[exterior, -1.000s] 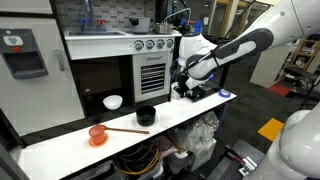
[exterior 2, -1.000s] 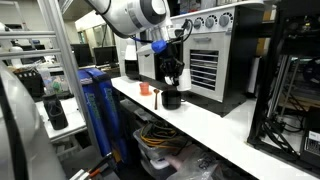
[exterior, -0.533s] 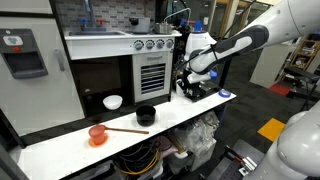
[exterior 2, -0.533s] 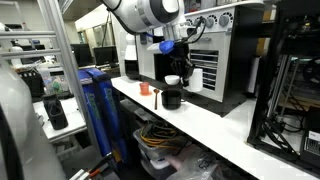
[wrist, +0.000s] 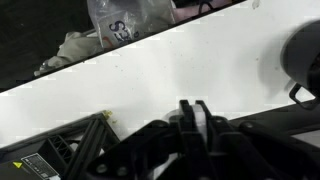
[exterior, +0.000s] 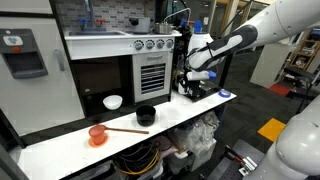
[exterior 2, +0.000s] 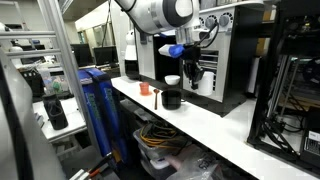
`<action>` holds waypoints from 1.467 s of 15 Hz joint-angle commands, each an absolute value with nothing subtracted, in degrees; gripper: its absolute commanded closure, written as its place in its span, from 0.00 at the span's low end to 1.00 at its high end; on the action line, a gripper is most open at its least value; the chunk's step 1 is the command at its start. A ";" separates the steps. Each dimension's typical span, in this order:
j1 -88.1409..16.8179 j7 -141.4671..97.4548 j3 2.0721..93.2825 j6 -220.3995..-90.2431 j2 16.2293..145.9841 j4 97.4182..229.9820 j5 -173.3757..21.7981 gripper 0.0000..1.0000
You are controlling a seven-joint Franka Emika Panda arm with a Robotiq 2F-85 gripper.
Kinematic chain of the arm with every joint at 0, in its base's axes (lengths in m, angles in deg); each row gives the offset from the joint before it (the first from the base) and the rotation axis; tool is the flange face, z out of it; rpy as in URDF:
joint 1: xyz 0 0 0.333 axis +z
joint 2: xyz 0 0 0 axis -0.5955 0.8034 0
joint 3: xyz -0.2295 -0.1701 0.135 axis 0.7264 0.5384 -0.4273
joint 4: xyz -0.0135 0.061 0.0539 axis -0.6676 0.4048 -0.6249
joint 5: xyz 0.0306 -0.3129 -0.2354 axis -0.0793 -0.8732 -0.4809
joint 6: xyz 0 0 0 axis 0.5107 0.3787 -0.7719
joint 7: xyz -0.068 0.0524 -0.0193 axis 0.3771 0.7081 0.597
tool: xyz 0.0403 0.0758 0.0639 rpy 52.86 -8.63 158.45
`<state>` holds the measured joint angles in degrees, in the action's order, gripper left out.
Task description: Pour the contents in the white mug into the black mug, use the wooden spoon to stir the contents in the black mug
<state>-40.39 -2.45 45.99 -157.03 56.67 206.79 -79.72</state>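
Lower left in an exterior view, the wooden spoon (exterior: pixel 125 130) lies by the orange-red cup (exterior: pixel 97 134), with the black mug (exterior: pixel 146 115) behind it and the white bowl (exterior: pixel 113 102) farthest back. The gripper (exterior: pixel 189 82) hangs mid-frame, well to their right, pinched shut on the white mug. Since the earlier frame it has drifted away from the black mug and the bowl, which have not moved.

Both exterior views give us soft, even indoor light, though the pictures are small and coarse in detail. The white bench (exterior: pixel 190 113) reads bright, and in the wrist view it is nearly washed out. The oven opening (exterior: pixel 100 78) lies in deep shadow. Close to the wrist lens, the fingers (wrist: pixel 192 115) look dark and blurred.
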 commanded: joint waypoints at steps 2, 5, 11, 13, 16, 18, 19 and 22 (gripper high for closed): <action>-42.27 0.23 47.11 -158.14 61.21 203.51 -79.14 0.98; -42.65 1.48 48.27 -159.12 63.08 202.85 -78.39 0.98; -42.60 -4.75 50.27 -167.88 65.96 203.83 -71.00 0.98; -42.60 -7.68 50.53 -168.99 67.85 203.34 -66.81 0.98; -42.77 -10.52 50.74 -168.91 70.80 202.63 -62.86 0.98; -42.93 -11.62 50.84 -168.58 72.61 202.20 -61.47 0.98; -43.01 -11.82 50.94 -168.77 73.53 202.02 -61.41 0.98; -43.36 -11.97 51.48 -169.09 76.25 201.26 -62.15 0.98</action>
<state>-42.24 -9.58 51.29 -168.16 72.92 203.21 -63.13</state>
